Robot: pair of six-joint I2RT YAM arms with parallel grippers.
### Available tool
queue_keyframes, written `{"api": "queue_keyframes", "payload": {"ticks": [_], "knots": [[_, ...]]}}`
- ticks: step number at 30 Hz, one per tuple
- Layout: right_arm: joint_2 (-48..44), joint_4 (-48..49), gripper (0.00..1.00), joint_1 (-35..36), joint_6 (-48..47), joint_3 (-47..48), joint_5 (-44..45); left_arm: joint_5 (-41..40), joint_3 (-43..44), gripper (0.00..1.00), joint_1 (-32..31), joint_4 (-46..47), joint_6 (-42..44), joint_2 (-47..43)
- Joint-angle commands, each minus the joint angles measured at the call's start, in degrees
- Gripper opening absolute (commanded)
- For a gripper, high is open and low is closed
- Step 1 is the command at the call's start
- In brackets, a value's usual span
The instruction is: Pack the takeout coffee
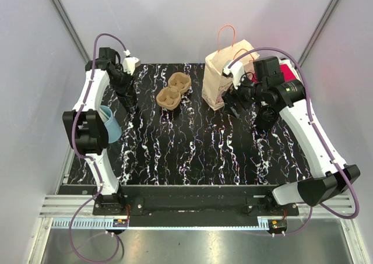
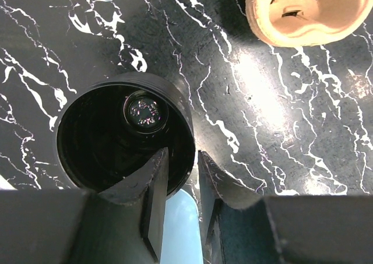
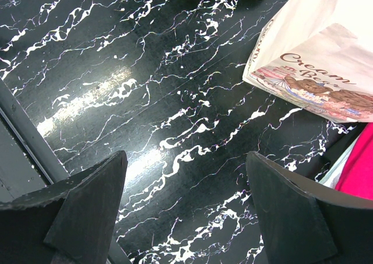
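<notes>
Where its side shows, the paper bag (image 3: 315, 42) reads "Cream".

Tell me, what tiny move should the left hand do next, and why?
Probably squeeze shut: the left hand straddles the rim of the black cup, one finger inside, one outside, with a gap visible, and the cardboard carrier sits empty nearby.

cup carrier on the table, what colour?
The cup carrier is light brown, like plain cardboard. It shows best in the top external view.
</notes>
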Motion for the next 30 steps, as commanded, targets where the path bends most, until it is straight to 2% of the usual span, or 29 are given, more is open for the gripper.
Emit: {"api": "queue_keyframes", "payload": {"ticks": [1, 30], "knots": [[-0.4, 1.1, 0.89, 0.4, 0.1, 1.6, 0.4, 3.2, 2.7, 0.30, 0.3, 0.4, 0.2, -0.6], [-0.2, 1.1, 0.88, 0.6, 0.1, 1.5, 0.5, 3.2, 3.7, 0.25, 0.7, -0.4, -0.2, 0.9]]}}
